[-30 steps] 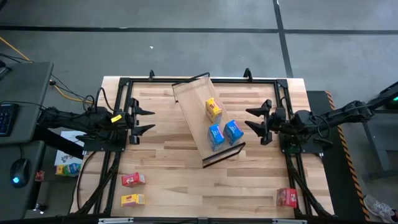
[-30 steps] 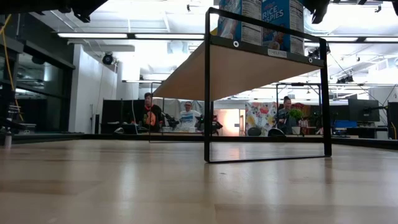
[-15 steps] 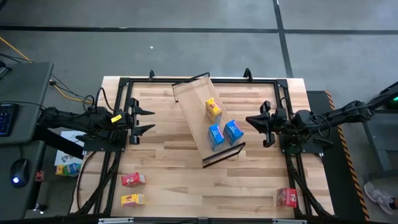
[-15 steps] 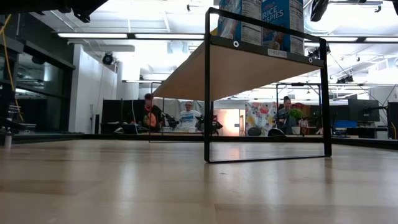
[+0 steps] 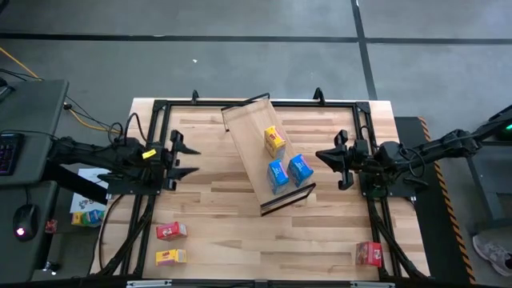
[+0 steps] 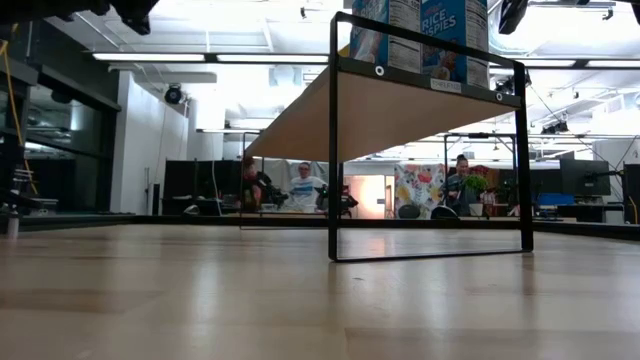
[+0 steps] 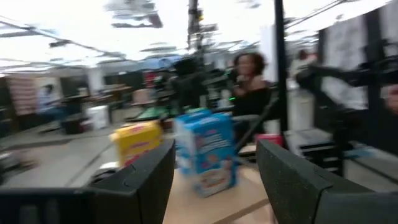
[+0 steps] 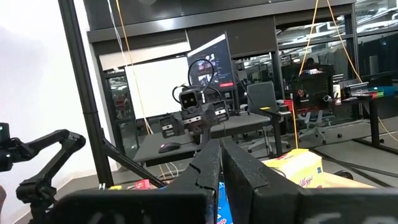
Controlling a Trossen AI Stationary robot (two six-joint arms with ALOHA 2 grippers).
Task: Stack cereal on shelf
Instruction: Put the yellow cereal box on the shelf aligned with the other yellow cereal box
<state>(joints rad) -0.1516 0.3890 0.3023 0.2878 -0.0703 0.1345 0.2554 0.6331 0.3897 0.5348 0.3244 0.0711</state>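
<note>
The shelf (image 5: 258, 144), a light-wood board on a dark metal frame, stands slantwise at the table's middle, its frame feet (image 6: 430, 255) on the tabletop. One yellow cereal box (image 5: 274, 141) and two blue ones (image 5: 278, 174) (image 5: 300, 170) stand on the board. A red box (image 5: 170, 231) and a yellow box (image 5: 170, 256) lie on the table near the left front, and another red one (image 5: 368, 254) at the right front. My left gripper (image 5: 190, 159) hovers open left of the shelf. My right gripper (image 5: 320, 156) is shut, to the right of the blue boxes.
A dark metal frame (image 5: 160, 108) runs around the tabletop's edges. Bare wood lies between the shelf and the loose boxes at the front. In the low view the room beyond holds desks and seated people (image 6: 300, 185).
My right gripper has shut its fingers on nothing and stayed where it was. My left gripper has rolled a little at the wrist without changing place. The shelf and the boxes have kept still.
</note>
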